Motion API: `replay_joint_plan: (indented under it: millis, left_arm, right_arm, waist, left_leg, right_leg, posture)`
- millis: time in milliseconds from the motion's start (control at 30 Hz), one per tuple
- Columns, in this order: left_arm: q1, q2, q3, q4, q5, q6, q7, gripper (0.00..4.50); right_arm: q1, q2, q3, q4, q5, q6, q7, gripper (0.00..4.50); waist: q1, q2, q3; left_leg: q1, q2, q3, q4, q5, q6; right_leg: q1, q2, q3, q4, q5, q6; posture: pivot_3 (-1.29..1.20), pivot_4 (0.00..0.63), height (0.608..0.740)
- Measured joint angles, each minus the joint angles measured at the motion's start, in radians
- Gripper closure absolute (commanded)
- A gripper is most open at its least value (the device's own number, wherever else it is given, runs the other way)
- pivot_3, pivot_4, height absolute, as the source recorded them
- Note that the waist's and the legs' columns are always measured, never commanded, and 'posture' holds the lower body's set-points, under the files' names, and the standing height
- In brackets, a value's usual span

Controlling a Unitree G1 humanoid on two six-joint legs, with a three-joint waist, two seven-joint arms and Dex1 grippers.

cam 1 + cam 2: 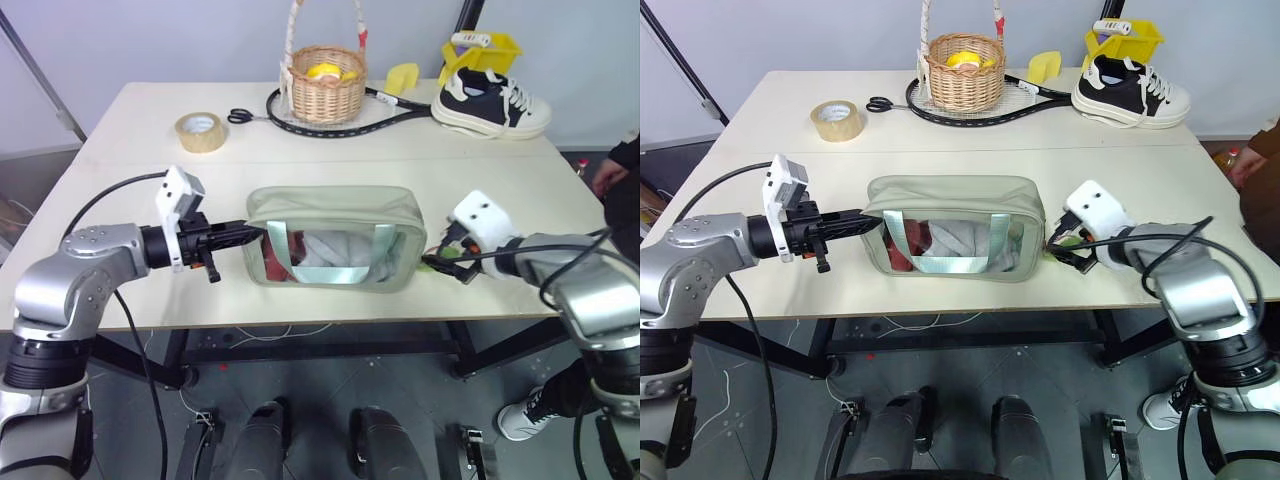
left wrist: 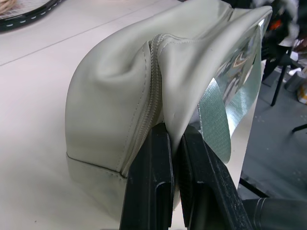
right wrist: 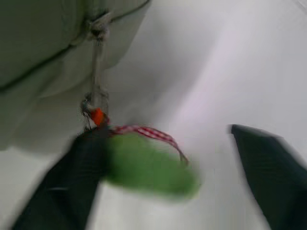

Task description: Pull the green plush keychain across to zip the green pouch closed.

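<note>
At the right end of the green pouch point(image 1: 335, 238), the green plush keychain point(image 3: 148, 165) lay between the spread-apart fingers of the right gripper point(image 3: 168, 177), while the left gripper point(image 2: 176, 177) pinched the left end.

Green pouch point(image 1: 335, 237): boxy, pale sage fabric, clear side panel, mint webbing handles; upright near front edge of desk point(image 1: 150, 290), zipper along top. Green plush keychain point(image 3: 148, 165): lime, fuzzy, corded to zipper pull at pouch's right end.

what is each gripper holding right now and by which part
The left gripper pinches the green pouch by a fabric fold at its zipper end. The right gripper is open, holding nothing.
</note>
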Motion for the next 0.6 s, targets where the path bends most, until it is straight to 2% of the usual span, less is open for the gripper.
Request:
replay_joint_plan:
  millis: [67,167,233,300,467,600]
  left_arm:
    - [-0.009,0.006,-0.001,0.004,-0.007,0.009,-0.013,3.45]
    - [-0.026,0.021,0.002,0.020,-0.025,0.024,-0.038,2.00]
    - [-0.030,0.039,0.022,0.024,-0.053,0.032,-0.066,0.87]
    - [-0.035,0.086,0.040,0.022,-0.083,0.043,-0.111,0.03]
    - [-0.031,0.251,0.112,0.053,-0.089,0.017,-0.253,0.03]
    - [-0.033,0.282,0.138,0.097,-0.089,0.000,-0.304,0.03]
  right_arm:
    - [0.007,-0.029,-0.071,-0.031,0.061,0.000,0.055,0.00]
    - [0.010,-0.064,-0.170,-0.054,0.154,-0.005,0.133,0.00]
    - [0.010,-0.082,-0.203,-0.046,0.197,-0.006,0.169,0.00]
    - [0.014,-0.089,-0.229,-0.039,0.238,-0.010,0.205,0.00]
    - [0.038,-0.114,-0.285,-0.039,0.348,-0.039,0.304,0.00]
    - [0.037,-0.137,-0.293,-0.028,0.373,-0.087,0.337,0.00]
  waist:
    - [0.000,0.000,0.000]
    - [-0.001,0.000,0.000]
    - [-0.002,0.000,0.000]
    - [-0.004,0.000,0.000]
    - [-0.004,0.000,0.000]
    - [0.000,0.000,0.000]
  left_leg:
    - [0.000,0.000,0.000,0.000,0.000,0.000]
    - [0.000,0.000,0.000,0.000,0.000,0.000]
    - [0.000,0.000,0.000,0.000,0.000,0.000]
    - [0.000,0.000,0.000,0.000,0.000,0.000]
    - [0.000,0.000,0.000,-0.001,0.000,0.000]
    - [-0.001,0.001,0.000,-0.001,-0.002,-0.002]
  right_leg:
    - [0.000,0.000,0.000,0.000,0.000,0.000]
    - [0.001,0.000,0.000,0.000,0.000,0.000]
    - [0.000,0.000,0.000,-0.001,0.000,0.000]
    - [0.000,0.000,0.000,-0.001,0.000,0.000]
    - [-0.001,-0.002,0.000,-0.002,0.000,-0.001]
    - [0.000,-0.005,-0.002,-0.006,0.001,-0.003]
  posture:
    - [0.00,0.150,0.724]
    - [0.00,0.150,0.724]
    - [0.00,0.150,0.724]
    - [0.00,0.150,0.724]
    - [0.00,0.150,0.724]
    - [0.00,0.150,0.724]
